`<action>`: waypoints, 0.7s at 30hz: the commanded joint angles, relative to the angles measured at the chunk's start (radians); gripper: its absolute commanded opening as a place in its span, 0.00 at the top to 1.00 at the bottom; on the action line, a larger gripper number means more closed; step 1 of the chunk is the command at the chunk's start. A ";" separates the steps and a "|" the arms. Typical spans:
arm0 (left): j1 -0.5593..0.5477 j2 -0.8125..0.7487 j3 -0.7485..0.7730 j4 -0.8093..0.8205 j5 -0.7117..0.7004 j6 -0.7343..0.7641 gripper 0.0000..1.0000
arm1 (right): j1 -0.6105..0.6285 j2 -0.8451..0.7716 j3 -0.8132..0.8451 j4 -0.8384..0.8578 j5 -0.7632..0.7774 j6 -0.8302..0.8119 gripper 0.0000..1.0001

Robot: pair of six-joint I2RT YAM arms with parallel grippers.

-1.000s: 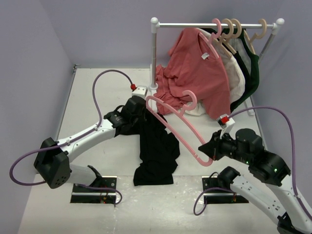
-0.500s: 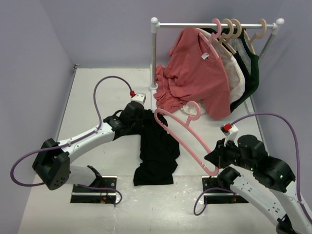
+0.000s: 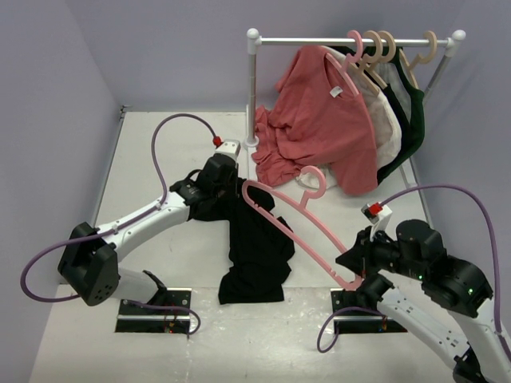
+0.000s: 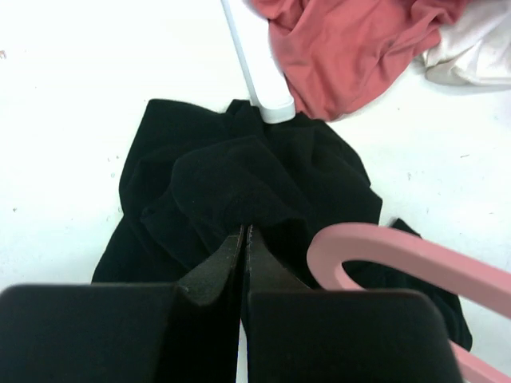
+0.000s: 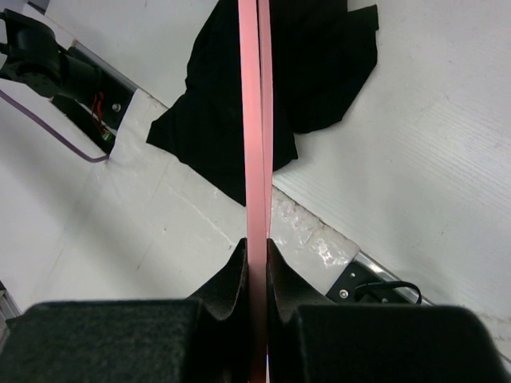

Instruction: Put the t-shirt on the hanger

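Observation:
The black t-shirt [image 3: 255, 255] lies crumpled on the white table, running from my left gripper down to the near edge. My left gripper [image 3: 230, 185] is shut on a bunched fold at the shirt's far end; in the left wrist view the jaws [image 4: 244, 233] meet on the black cloth [image 4: 239, 175]. My right gripper [image 3: 351, 273] is shut on one end of the thin pink hanger [image 3: 295, 232] and holds it slanting over the shirt, its other end beside my left gripper [image 4: 375, 243]. In the right wrist view the hanger [image 5: 255, 120] runs edge-on from my jaws [image 5: 255, 243] over the t-shirt [image 5: 311, 64].
A white clothes rack [image 3: 351, 40] stands at the back right with a salmon-red shirt [image 3: 327, 120] on a pink hanger, beige hangers and a dark green garment. Its white foot [image 4: 259, 72] lies just beyond the t-shirt. Purple walls close off the left and back.
My right gripper has drawn back toward the near edge and lowered the hanger, whose far end now sits lower over the shirt. My left gripper stays shut on the cloth, almost in place.

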 commanded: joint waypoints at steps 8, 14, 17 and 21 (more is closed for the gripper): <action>0.016 -0.025 0.057 0.032 0.045 0.005 1.00 | 0.004 0.047 0.023 0.045 -0.007 -0.040 1.00; 0.016 -0.038 0.056 0.022 0.053 0.012 1.00 | 0.004 0.082 0.012 0.068 -0.015 -0.052 1.00; 0.016 -0.038 0.053 0.028 0.063 0.012 1.00 | 0.004 0.106 0.012 0.089 -0.036 -0.057 1.00; 0.016 -0.036 0.048 0.038 0.089 0.012 1.00 | 0.007 0.131 0.022 0.117 -0.041 -0.061 1.00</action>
